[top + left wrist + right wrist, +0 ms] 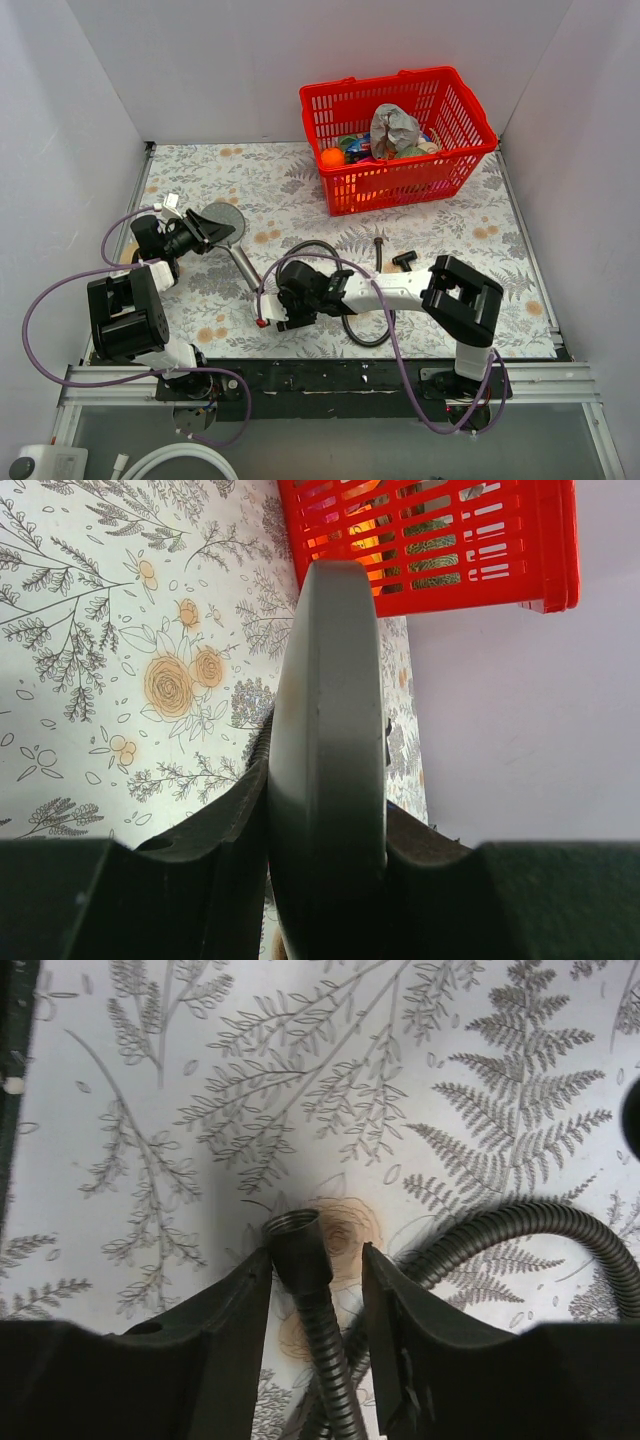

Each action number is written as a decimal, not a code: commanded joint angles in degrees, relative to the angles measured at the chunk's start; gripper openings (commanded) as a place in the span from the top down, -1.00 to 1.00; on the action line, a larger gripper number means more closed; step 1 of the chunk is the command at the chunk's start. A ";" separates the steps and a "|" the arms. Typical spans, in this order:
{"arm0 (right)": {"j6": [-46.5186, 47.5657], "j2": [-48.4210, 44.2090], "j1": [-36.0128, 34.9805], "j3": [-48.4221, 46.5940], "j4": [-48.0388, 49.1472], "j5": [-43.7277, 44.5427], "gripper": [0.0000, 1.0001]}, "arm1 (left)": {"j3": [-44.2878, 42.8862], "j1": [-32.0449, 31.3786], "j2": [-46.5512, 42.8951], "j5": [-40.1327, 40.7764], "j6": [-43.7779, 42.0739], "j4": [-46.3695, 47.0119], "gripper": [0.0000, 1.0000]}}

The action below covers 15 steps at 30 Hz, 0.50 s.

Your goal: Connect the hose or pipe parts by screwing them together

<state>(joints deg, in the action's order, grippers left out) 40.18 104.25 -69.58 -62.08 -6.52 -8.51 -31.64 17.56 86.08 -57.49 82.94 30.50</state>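
Left gripper (327, 800) is clamped on the rim of the grey hand shower head with round disc face (325, 680), held edge-on at left centre of the top view, handle slanting down-right. Right gripper (316, 1258) has its jaws apart, straddling the threaded end (296, 1232) of the thin black flexible hose (520, 1220) without pinching it. The hose loops at centre on the floral tablecloth (300, 190). A red plastic basket (400, 180) sits upper right.

One grey shower head (225, 218), one black hose (520, 1216), one red basket (400, 180)

Floral table (450, 215): basket (400, 180), hose (312, 244), perhaps fitting (404, 259)
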 commanded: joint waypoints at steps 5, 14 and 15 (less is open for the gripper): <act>0.60 3.94 2.61 -5.32 -5.69 -1.33 0.28 | 0.09 0.37 -1.44 -1.83 0.21 2.55 1.00; -2.56 7.55 2.78 -8.67 -11.50 -4.23 0.36 | -0.27 0.37 -1.44 -1.57 -0.32 2.20 1.00; -2.91 7.64 2.78 -8.75 -11.49 -4.40 0.41 | -0.35 0.37 -1.44 -1.48 -0.75 2.02 1.00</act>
<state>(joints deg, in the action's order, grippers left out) 39.38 109.51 -66.76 -70.22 -13.17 -10.70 -31.55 17.56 86.08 -57.65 82.94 30.89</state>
